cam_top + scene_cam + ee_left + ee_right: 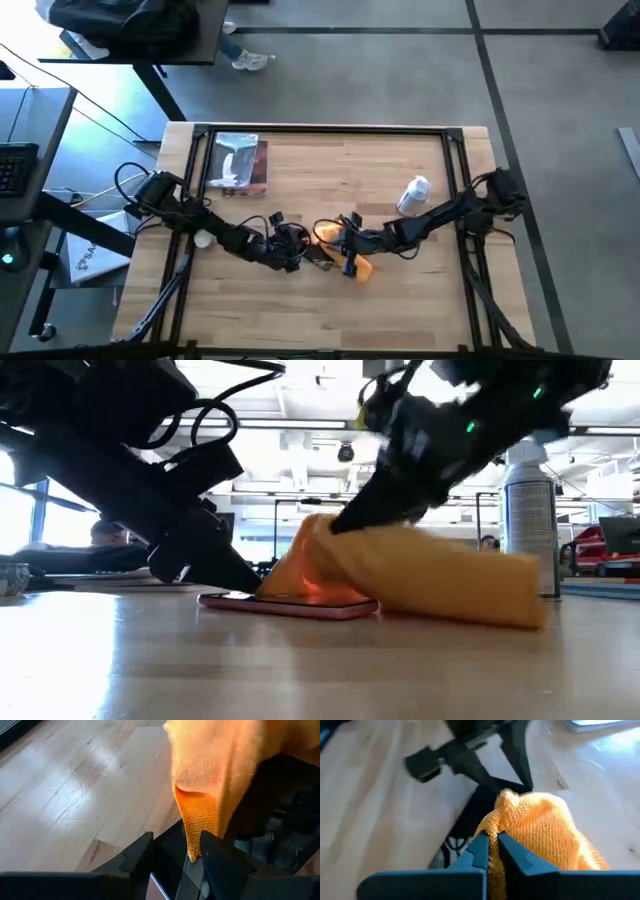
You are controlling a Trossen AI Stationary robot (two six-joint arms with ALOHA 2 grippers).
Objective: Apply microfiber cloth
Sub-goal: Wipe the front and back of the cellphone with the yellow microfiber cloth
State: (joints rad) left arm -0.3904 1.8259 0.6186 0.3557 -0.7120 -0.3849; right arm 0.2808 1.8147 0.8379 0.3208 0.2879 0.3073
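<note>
- Orange-yellow microfiber cloth lies mid-table in the high view, between both arms and partly over the pink phone.
- Low view: the cloth drapes on the phone's far end.
- Left wrist view: the left gripper is spread, fingers pressing the phone edge.
- Right wrist view: the right gripper pinches the cloth. The wiping step seems in hand; next, drag the cloth across the screen.

We saw the microfiber cloth draped over one end of a flat phone that lay on the tabletop. One pincer pinched the cloth's raised fold from above; another pincer pressed down at the phone's other end. A white spray bottle stood behind.
</note>
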